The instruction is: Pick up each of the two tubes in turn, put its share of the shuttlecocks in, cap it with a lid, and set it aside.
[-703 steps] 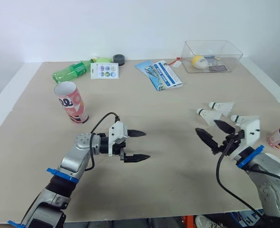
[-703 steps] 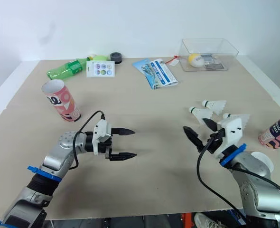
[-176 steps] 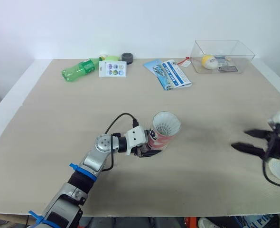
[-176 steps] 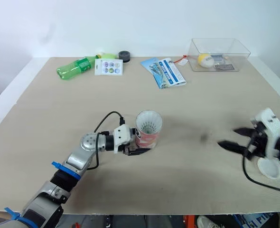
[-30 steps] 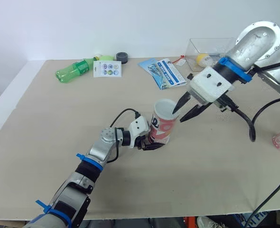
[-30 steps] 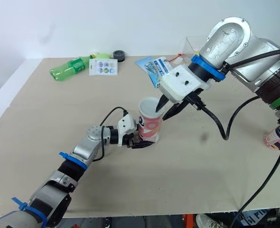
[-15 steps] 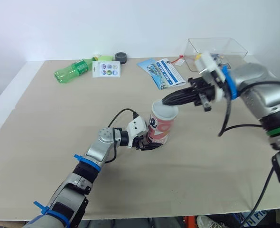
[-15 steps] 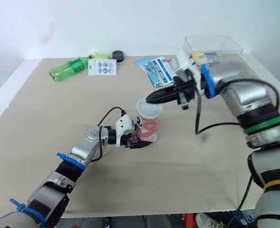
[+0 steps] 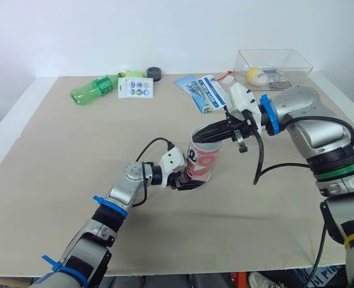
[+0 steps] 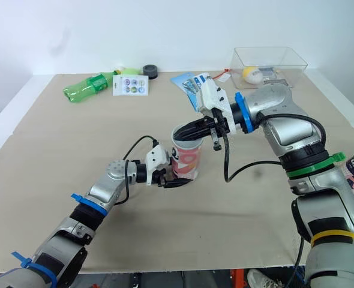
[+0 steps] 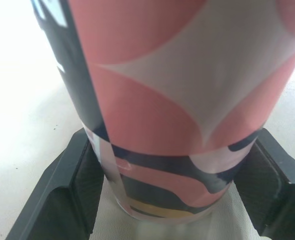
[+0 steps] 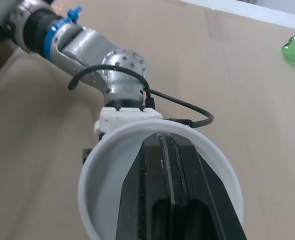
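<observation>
1. Overhead, we find the tube (image 9: 202,163) upright on the table (image 9: 75,156), with the left gripper (image 9: 186,182) clamping its base.
2. Left wrist: both fingers (image 11: 67,195) press the tube's lower wall.
3. Right wrist: the right gripper (image 12: 163,142) lies pressed together across the tube's white mouth.

The pink tube (image 9: 204,162), first standing alone at the left rear of the bench (image 9: 63,162), now stands mid-bench. The left gripper (image 9: 189,180), once hanging open and empty, now has its jaws closed around the tube's base. The shuttlecocks that lay loose beside the right gripper (image 9: 200,137) are gone from the bench top. That gripper, six seconds ago spread open at the right edge, now reaches over the tube's mouth with jaws pressed together, and a white lid (image 12: 107,185) sits there.
</observation>
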Motion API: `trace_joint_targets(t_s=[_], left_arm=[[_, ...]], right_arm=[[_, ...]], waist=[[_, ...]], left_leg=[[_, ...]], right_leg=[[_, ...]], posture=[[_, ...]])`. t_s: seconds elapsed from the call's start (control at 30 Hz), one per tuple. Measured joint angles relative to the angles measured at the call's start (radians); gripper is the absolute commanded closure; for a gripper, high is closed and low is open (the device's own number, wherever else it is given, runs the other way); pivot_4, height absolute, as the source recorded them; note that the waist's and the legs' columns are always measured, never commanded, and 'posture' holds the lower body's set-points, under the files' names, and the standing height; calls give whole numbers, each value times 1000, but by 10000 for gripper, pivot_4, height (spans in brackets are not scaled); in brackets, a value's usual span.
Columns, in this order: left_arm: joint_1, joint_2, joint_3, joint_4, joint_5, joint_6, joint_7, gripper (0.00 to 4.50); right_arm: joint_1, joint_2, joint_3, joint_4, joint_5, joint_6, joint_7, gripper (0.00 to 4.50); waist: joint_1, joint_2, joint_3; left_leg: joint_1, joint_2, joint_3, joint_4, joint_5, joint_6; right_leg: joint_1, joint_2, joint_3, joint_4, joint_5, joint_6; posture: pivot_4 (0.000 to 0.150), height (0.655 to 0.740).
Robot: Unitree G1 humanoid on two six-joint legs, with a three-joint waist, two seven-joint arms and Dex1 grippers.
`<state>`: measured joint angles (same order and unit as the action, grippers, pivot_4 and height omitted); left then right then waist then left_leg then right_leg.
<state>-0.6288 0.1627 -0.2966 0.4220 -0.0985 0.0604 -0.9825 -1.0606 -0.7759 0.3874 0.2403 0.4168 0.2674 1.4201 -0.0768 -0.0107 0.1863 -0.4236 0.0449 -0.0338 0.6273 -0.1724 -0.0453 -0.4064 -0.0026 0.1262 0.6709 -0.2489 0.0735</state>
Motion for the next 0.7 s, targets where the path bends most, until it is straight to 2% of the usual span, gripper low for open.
trace_joint_targets(t_s=[0.33,0.7], left_arm=[[2,2,-1,3,5,-10,16,12216],[7,0,-3,7,8,-33,19,12216]], right_arm=[[-28,37,-28,51,-101,39,20,44883],[-34,40,-78,77,-117,132,61,44883]], waist=[[-2,-1,-1],[-3,-1,-1]], left_leg=[[1,0,0,1,1,0],[1,0,0,0,1,0]], right_leg=[[1,0,0,0,2,0],[0,0,0,0,1,0]], posture=[[1500,7400],[1500,7400]])
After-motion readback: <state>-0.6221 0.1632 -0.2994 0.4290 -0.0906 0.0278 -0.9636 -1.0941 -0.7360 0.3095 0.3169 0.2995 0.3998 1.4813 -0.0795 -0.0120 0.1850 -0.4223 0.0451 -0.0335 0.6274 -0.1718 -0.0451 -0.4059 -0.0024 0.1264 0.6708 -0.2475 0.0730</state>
